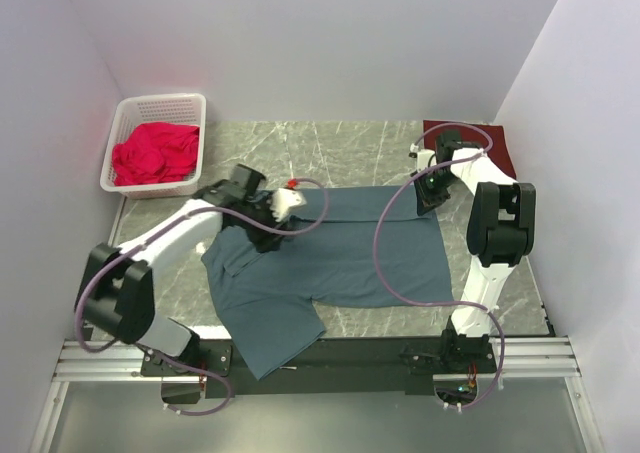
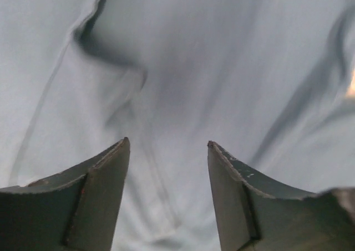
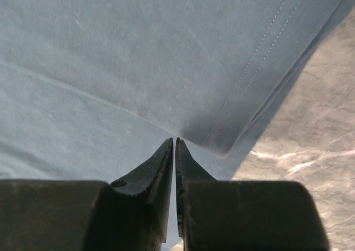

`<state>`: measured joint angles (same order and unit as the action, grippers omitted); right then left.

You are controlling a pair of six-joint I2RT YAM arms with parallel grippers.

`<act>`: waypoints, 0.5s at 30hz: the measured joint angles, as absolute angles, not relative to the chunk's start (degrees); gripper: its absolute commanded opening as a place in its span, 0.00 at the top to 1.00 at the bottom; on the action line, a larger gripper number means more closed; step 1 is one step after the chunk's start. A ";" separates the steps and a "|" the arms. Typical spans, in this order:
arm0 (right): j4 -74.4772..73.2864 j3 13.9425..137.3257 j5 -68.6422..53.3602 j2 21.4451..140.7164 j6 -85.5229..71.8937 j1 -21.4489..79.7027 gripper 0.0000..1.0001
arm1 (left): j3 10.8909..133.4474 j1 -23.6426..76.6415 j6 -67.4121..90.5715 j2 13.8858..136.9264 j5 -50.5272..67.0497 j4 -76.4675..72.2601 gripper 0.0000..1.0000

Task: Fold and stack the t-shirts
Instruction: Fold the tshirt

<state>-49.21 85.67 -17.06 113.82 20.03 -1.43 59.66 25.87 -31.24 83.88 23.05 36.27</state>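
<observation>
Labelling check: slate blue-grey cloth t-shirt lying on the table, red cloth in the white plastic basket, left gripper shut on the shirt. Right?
Not quite. The left gripper is open, jaws apart above the slate blue-grey cloth t-shirt, per the left wrist view. The red cloth in the white plastic basket is right.

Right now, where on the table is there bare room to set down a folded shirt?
The marble table is bare along the far side, between the white basket and the maroon t-shirt. The middle is crowded: the blue-grey t-shirt covers it.
</observation>
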 measured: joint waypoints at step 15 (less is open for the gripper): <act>-49.17 83.48 -15.42 113.82 19.33 -1.50 0.89 | 66.48 37.36 -1.26 104.64 -7.07 24.16 0.63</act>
